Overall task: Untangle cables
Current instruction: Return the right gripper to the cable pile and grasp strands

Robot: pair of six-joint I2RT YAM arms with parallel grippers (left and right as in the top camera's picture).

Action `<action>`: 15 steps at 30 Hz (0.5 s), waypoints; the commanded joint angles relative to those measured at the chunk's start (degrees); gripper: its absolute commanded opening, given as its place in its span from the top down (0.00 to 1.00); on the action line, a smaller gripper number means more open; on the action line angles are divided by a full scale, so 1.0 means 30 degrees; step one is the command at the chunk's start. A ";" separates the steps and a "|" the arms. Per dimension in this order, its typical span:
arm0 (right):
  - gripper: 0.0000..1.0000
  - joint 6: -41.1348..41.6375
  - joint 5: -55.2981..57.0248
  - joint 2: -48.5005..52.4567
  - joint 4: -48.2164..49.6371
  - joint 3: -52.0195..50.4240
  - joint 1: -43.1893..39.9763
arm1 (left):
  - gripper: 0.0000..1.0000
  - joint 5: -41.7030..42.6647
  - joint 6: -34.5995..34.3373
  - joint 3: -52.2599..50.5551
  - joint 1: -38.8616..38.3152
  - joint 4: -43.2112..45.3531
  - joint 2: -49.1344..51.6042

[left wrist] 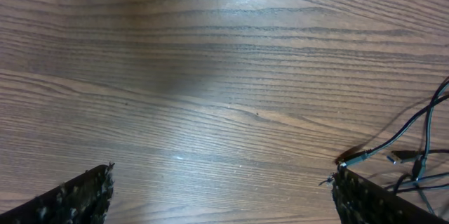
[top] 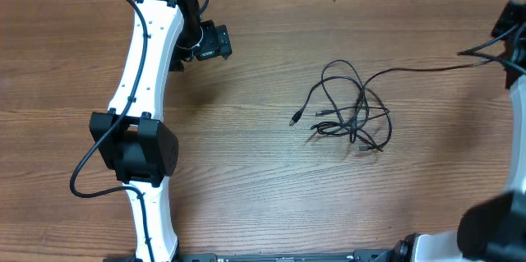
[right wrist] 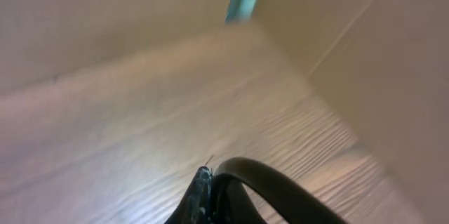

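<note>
Wooden table [top: 246,180], plain grain. Left arm [top: 144,73] stretched up the left side, white links with black joints. Left gripper [top: 215,44] sits over the table left of centre, close to the cables. Jaws spread wide: in the left wrist view the two dark fingers [left wrist: 77,199] stand at opposite bottom corners with bare wood between them, nothing held. Cables [top: 355,112] lie right of centre on the table, thin black cords looped over one another in a loose knot. One free plug end [top: 293,119] pokes out to the left of the bundle and rests flat on the wood; the same end shows at the right edge of the left wrist view, just beside the right finger, not touching the left one. Several more short ends sit inside the loops; cannot tell how many cords there are. A single strand leaves the top of the knot and runs rightward toward the right arm [top: 516,89] at the frame edge. Right gripper [right wrist: 202,190] is closed, its tips pressed together, and a black cord arcs out from between them to the right, so it is pinching a strand of the cables. Right wrist view is blurred and tilted toward the wall; table only partly seen.
</note>
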 commanded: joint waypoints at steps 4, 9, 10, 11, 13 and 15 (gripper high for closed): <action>0.96 0.2047 -0.2441 0.2645 -0.1049 0.0124 -0.0117 | 0.01 -0.0270 -0.0131 0.0357 0.0080 0.0007 0.0146; 0.96 0.2106 -0.3650 0.4095 -0.1413 0.0109 -0.0117 | 0.00 -0.0270 -0.0131 0.0357 0.0080 0.0007 0.0146; 0.96 0.2106 -0.3796 0.4189 -0.1464 0.0109 -0.0117 | 0.00 -0.0270 -0.0131 0.0357 0.0080 0.0007 0.0146; 0.96 0.2113 -0.3847 0.4342 -0.1523 0.0109 -0.0117 | 0.01 -0.0270 -0.0131 0.0357 0.0080 0.0007 0.0146; 0.96 0.2113 -0.4022 0.4452 -0.1617 0.0109 -0.0117 | 0.00 -0.0270 -0.0131 0.0357 0.0080 0.0007 0.0146; 0.96 0.2113 -0.4306 0.4481 -0.1712 0.0109 -0.0117 | 0.00 -0.0270 -0.0131 0.0357 0.0080 0.0007 0.0146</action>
